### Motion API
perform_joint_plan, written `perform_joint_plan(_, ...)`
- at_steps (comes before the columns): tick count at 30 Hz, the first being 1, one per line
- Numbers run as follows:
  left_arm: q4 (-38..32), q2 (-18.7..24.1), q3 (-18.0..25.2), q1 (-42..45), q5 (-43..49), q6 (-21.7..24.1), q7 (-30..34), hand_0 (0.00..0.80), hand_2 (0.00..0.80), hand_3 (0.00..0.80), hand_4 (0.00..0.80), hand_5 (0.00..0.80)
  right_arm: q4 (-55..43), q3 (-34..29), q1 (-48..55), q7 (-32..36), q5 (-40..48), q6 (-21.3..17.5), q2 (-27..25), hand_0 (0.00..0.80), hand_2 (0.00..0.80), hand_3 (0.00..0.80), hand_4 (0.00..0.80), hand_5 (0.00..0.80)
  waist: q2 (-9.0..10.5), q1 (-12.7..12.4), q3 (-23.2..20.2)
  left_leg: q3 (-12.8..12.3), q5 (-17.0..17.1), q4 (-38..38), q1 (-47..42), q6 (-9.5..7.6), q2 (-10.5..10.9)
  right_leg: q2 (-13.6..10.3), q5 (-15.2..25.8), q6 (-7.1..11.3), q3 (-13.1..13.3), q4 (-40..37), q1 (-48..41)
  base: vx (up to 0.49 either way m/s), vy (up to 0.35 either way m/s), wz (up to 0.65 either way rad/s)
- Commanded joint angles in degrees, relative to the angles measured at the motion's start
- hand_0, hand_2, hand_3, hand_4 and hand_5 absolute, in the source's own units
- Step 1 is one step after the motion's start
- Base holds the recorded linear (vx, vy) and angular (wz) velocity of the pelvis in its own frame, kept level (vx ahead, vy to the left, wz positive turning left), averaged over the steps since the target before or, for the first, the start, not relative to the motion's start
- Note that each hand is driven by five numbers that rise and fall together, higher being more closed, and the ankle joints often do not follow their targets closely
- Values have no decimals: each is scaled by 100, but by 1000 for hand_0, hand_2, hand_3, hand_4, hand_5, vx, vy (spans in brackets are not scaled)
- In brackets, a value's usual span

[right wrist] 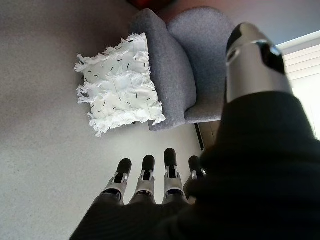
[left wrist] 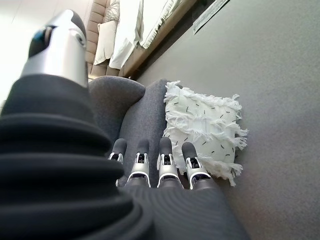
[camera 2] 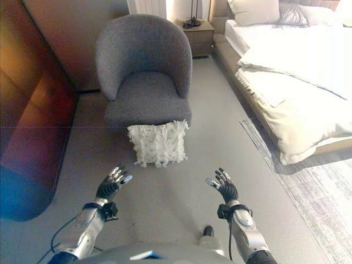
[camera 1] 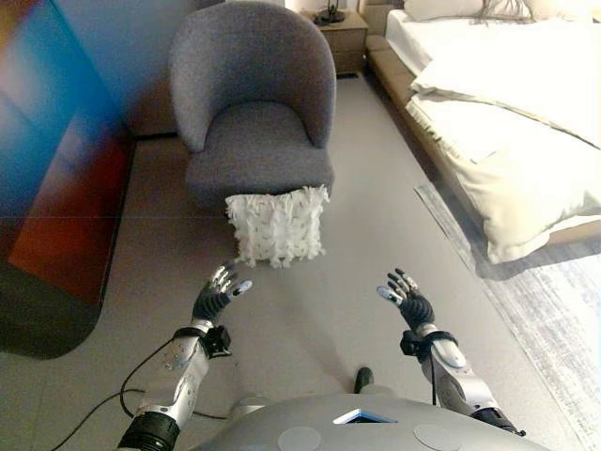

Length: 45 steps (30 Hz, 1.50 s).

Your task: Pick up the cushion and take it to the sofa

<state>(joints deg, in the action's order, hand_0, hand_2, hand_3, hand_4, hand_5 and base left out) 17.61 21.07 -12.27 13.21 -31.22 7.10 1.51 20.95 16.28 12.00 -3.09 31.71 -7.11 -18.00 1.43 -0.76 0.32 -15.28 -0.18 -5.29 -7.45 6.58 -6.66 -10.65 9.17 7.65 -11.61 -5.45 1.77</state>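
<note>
A white fringed cushion [camera 1: 277,226] stands on the grey floor, leaning against the front of a grey armchair [camera 1: 255,113]. My left hand [camera 1: 218,293] hovers open just short of the cushion's lower left corner, palm turned inward, touching nothing. To the right of the cushion and nearer to me, my right hand [camera 1: 406,297] is open too, well apart from it. The left wrist view has the cushion [left wrist: 202,125] past straight fingers [left wrist: 165,162], and so does the right wrist view, where the cushion [right wrist: 117,82] lies beyond the fingers [right wrist: 145,177].
A bed [camera 1: 507,103] with white bedding runs along the right, a pale rug [camera 1: 554,319] beside it. A wooden nightstand [camera 1: 340,33] stands behind the armchair. A dark glossy cabinet [camera 1: 56,178] lines the left wall.
</note>
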Motion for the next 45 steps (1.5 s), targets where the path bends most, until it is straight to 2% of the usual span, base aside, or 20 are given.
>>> perform_joint_plan(1,-24,72,136,-408,-107,386,51,0,0,0,0,0,-213,-199,-407,-70,-13,-363,104,0,0,0,0,0,33,47,297,314,-43,29,365,-565,413,243,-546,-35,-170,45,-527,0,0,0)
perform_joint_plan(8,-127,85,185,-315,-284,389,273,0,0,0,0,0,-243,-231,-293,-56,-6,-340,137,0,0,0,0,0,40,59,258,284,-77,29,299,-569,418,216,-536,-7,-181,45,-572,0,0,0)
perform_joint_plan(14,-58,67,137,-361,-206,443,142,0,0,0,0,0,-228,-202,-326,-64,-38,-337,141,0,0,0,0,0,48,68,269,268,-78,29,289,-575,423,216,-532,-11,-178,45,-575,0,0,0)
perform_joint_plan(18,-19,79,104,-401,-106,401,60,0,0,0,0,0,-201,-141,-388,-397,-748,-406,91,0,0,0,0,0,47,62,277,276,-69,29,294,-569,423,224,-531,-15,-163,45,-572,0,0,0)
perform_joint_plan(20,-53,49,138,-476,-901,103,397,0,0,0,0,0,-231,-97,-461,-574,-1137,-389,-22,0,0,0,0,0,43,60,288,291,-61,29,296,-566,420,223,-527,-12,-160,45,-575,0,0,0)
perform_joint_plan(22,-94,-123,225,-492,-1868,-283,790,0,0,0,0,0,-315,-88,-509,-491,-882,-294,-79,0,0,0,0,0,39,54,291,300,-72,29,281,-569,419,225,-533,-15,-157,45,-592,0,0,0)
perform_joint_plan(23,-53,-240,281,-500,-2358,-479,1008,0,0,0,0,0,-342,-114,-538,-254,-198,-221,-56,0,0,0,0,0,39,52,296,300,-75,29,271,-570,417,224,-531,-17,-162,45,-602,0,0,0)
perform_joint_plan(24,98,-441,379,-520,-2939,-713,1377,0,0,0,0,0,-301,-238,-585,210,1195,-49,158,0,0,0,0,0,44,49,313,294,-86,29,235,-566,411,224,-537,-25,-179,45,-634,0,0,0)
perform_joint_plan(26,368,-657,423,-534,-3590,-929,1999,0,0,0,0,0,-222,-414,-571,988,2175,48,521,0,0,0,0,0,47,62,298,257,-102,29,230,-557,391,229,-541,-40,-202,45,-634,0,0,0)
perform_joint_plan(28,397,-789,382,-534,-4232,-1258,2496,0,0,0,0,0,-234,-434,-544,1822,3175,328,745,0,0,0,0,0,34,69,298,234,-110,29,239,-555,380,225,-546,-38,-228,45,-619,0,0,0)
perform_joint_plan(31,424,-965,363,-520,-4986,-2025,3452,0,0,0,0,0,-262,-438,-461,3215,4417,981,992,0,0,0,0,0,5,78,304,180,-121,29,247,-549,379,211,-550,-18,-258,45,-596,0,0,0)
perform_joint_plan(34,358,-1064,270,-487,-5491,-2504,3839,0,0,0,0,0,-245,-487,-443,4043,5527,1650,1148,0,0,0,0,0,-17,61,284,152,-128,29,256,-539,382,183,-540,13,-295,45,-571,0,0,0)
perform_joint_plan(35,341,-1094,245,-463,-5645,-2655,3928,0,0,0,0,0,-272,-499,-420,4287,5758,1922,1189,0,0,0,0,0,-24,54,269,154,-138,29,246,-540,385,173,-545,23,-306,45,-578,40,8,1)
perform_joint_plan(37,239,-1137,170,-392,-5811,-2896,4110,0,0,0,0,0,-363,-431,-323,4646,5594,2097,1192,0,0,0,0,0,-33,41,234,162,-154,29,232,-538,394,151,-557,40,-323,45,-594,50,6,1)
perform_joint_plan(41,88,-1056,-27,-297,-5727,-3157,4568,0,0,0,0,0,-350,-168,-199,5063,5289,2084,1041,0,0,0,0,0,-31,7,182,182,-157,29,214,-524,410,128,-573,53,-364,45,-616,37,-3,3)
perform_joint_plan(45,-33,-1010,-167,-253,-5712,-3176,4597,0,0,0,0,0,-308,30,-88,5430,5166,1952,918,0,0,0,0,0,-22,0,151,173,-160,29,205,-524,421,122,-575,67,-377,45,-624,22,-5,7)
